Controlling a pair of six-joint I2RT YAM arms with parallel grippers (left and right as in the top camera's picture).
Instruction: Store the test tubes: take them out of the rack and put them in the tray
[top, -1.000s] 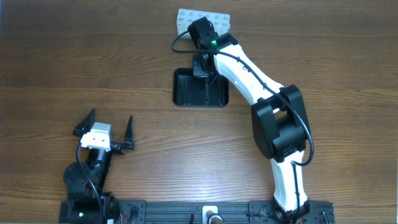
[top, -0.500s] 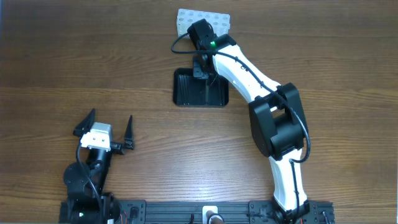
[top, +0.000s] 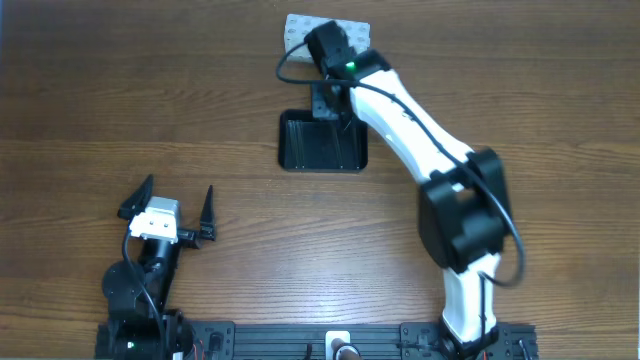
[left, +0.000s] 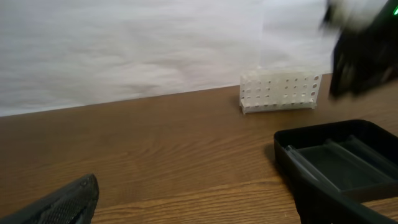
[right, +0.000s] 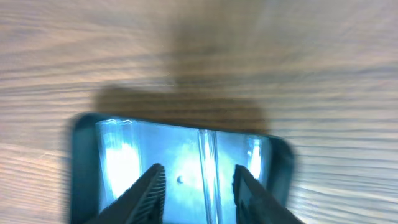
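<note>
The rack (top: 297, 24) is a white block pierced with rows of round holes, sitting at the top centre of the top view. Part of it is covered by the right arm's wrist. In the left wrist view it stands at the middle right, against the pale wall (left: 124, 50), and I cannot tell whether any tubes stand in it.

The tray (top: 286, 143) is a shallow black box with rounded corners, just below the rack on the wooden table (top: 100, 100).

The right gripper (right: 199, 190) hangs over the tray's upper edge with its fingers spread. A clear test tube (right: 208, 162) lies lengthwise on the tray floor between them, touching neither. Its lower end is cut off by the frame, and glare blurs the tray floor.

From the left wrist, thin clear tubes (left: 309, 167) show faintly inside the tray, and their number is hard to make out.

The left gripper (top: 180, 186) rests at the lower left, well apart from the tray, with its fingers wide apart and holding nothing.
</note>
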